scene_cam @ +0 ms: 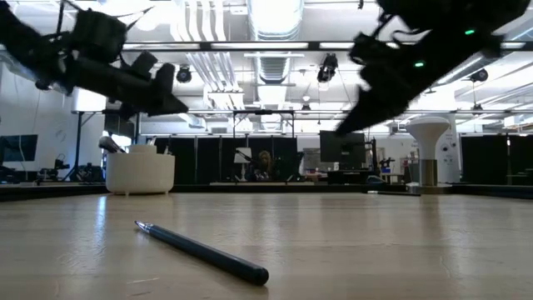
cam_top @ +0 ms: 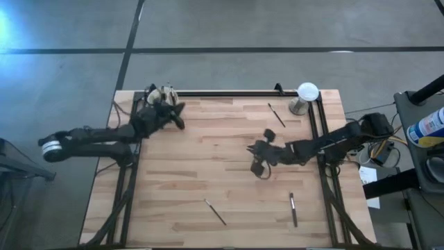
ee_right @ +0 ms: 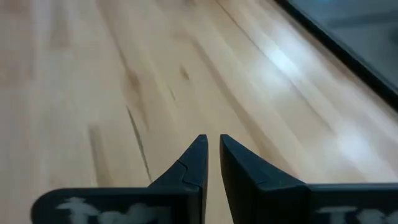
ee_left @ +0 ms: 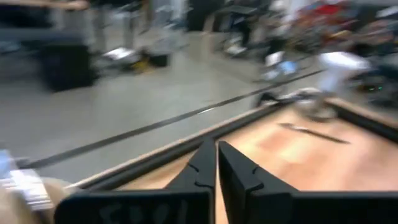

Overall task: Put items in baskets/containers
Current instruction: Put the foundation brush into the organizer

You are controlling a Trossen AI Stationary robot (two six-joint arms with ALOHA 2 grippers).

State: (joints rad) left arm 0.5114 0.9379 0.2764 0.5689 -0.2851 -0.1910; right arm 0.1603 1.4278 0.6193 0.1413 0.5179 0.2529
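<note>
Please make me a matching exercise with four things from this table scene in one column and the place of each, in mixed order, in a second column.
Things:
1. small round cream-coloured cup
2. white dome on a metal stand
3. right gripper
4. thin dark stick-like brush

Places:
a. above the middle of the wooden table
b. far left corner of the table, close to the left gripper
c. far right corner of the table
d. lying flat on the near part of the table

Pairs: 1-b, 2-c, 3-a, 4-d
</note>
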